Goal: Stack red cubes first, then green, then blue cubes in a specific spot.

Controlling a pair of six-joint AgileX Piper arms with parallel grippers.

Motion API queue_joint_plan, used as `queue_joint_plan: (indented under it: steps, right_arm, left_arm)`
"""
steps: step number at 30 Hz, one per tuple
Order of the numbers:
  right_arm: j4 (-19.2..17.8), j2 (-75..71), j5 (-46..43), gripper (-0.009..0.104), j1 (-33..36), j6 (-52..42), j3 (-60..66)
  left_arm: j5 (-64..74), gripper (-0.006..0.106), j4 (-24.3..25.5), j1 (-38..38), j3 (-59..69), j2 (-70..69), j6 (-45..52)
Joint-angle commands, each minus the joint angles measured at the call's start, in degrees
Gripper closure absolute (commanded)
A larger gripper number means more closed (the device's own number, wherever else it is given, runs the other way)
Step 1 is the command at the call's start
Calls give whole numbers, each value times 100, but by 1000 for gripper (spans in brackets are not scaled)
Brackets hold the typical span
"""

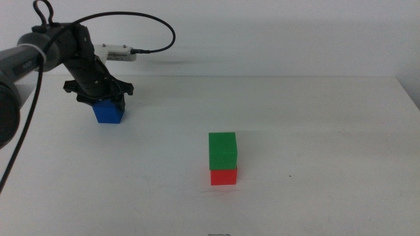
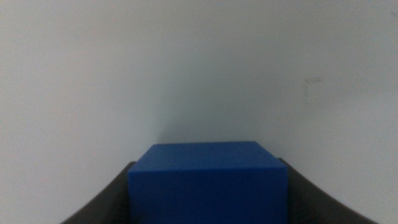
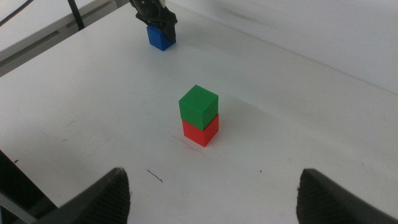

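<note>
The green cube [image 1: 222, 149] sits squarely on the red cube [image 1: 224, 176] near the table's middle; both also show in the right wrist view, green cube [image 3: 198, 102] over red cube [image 3: 202, 132]. At the far left, the blue cube [image 1: 108, 112] stands under my left gripper [image 1: 105, 98], whose dark jaws press against its two sides. The left wrist view shows the blue cube [image 2: 208, 183] filling the gap between those jaws. My right gripper [image 3: 214, 193] hovers open, high and well back from the stack, out of the middle view.
The white table [image 1: 328, 131] ends in a right edge near the picture's side. A black cable [image 1: 151, 33] loops above the left arm. A wall rises behind the table.
</note>
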Motion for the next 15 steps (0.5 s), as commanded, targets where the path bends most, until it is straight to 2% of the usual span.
queue_joint_plan:
  steps: [1,3,5,10,13,15]
  right_arm:
    - [-158,31,-375,16,11,-57,-113]
    - [-158,31,-375,16,11,-57,-113]
    - [-158,31,-375,16,11,-57,-113]
    - [-158,31,-375,16,11,-57,-113]
    - [-158,31,-375,16,11,-57,-113]
    - [-158,31,-375,16,11,-57,-113]
  left_arm:
    - [102,90,-249,-9,-182,-591,-25]
    - [478,96,-282,-9,-149,-854,-38]
    - [664,98,-243,-16,57,-1222,-99]
    - [12,98,-254,-246,1874,-2682,-897]
    - [-455,98,140,-696,2775,-3588,-1751]
    - [-326,98,693,-1148,2955,-3991,-2486]
